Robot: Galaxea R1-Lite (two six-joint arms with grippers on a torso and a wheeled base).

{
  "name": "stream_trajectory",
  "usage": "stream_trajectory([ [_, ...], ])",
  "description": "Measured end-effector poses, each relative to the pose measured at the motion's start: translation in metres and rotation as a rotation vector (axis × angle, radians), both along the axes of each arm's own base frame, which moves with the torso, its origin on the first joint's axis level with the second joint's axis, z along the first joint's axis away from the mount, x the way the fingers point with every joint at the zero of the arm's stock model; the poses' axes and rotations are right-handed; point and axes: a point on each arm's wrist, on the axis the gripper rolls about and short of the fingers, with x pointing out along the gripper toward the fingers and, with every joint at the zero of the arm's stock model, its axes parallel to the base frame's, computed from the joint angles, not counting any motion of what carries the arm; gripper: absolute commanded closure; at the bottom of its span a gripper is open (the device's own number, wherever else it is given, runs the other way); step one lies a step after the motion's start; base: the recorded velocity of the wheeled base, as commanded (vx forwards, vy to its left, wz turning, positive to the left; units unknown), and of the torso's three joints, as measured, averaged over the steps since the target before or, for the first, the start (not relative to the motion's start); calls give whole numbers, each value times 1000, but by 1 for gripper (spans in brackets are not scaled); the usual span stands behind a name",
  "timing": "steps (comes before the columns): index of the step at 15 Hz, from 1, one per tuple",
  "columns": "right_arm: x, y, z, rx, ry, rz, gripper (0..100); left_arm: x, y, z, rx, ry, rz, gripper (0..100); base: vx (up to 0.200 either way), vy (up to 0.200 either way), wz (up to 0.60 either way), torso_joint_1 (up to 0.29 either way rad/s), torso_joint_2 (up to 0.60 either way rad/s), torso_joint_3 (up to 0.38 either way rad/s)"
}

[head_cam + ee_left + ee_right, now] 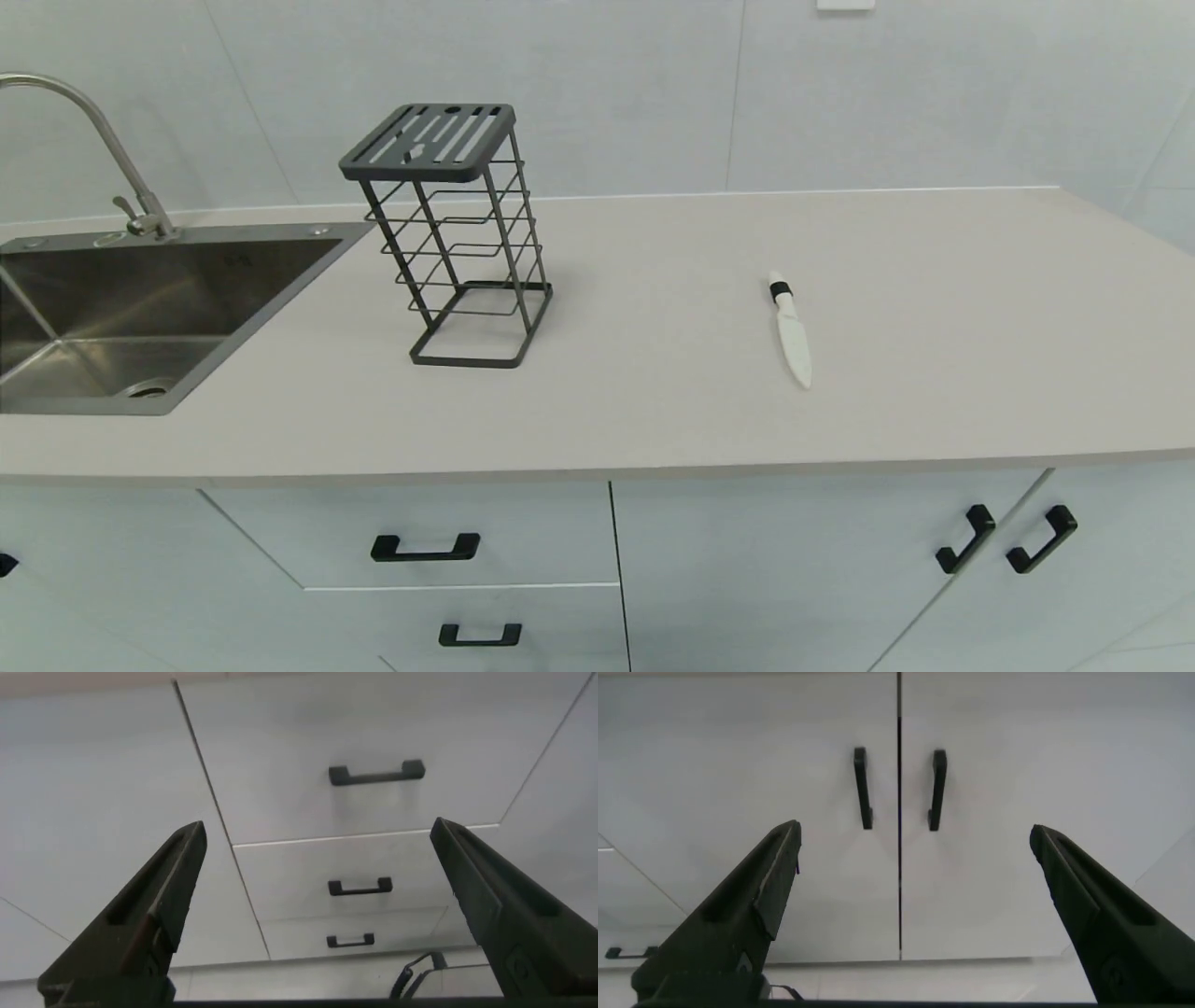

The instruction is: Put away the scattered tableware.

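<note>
The pale countertop [934, 243] runs across the middle of the head view, with white cabinet fronts [794, 560] along the bottom. The left gripper [316, 829] faces a stack of drawers and the right gripper [913, 829] a pair of doors; each has its jaws spread wide and holds nothing. A steel sink [187, 271] sits at left centre. Just right of it stands a tall black wire rack [420, 173] with a slotted top plate, apparently the place for the cutlery. Smallest is a slim white knife [790, 327] with a black band, lying flat right of centre, well apart from the rack. It looks light, stiff and smooth, so probably slippery, and possibly brittle if ceramic. Lying so low, it offers little height to pinch. A grasp across its narrow width near the banded end seems safest, leaving the pointed end free for a slot.
</note>
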Motion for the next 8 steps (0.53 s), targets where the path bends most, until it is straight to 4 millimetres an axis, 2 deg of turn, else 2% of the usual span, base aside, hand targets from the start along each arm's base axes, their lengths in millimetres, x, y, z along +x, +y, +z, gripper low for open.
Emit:
stream_trajectory([
  [2,0,0,0,0,0,0,0,0,0,0,0,0,-1,0,0,0,0,374,-483,-242],
  [8,0,0,0,-1,0,1,0,0,0,0,-2,-1,-1,0,0,0,0,283,-512,-249],
])
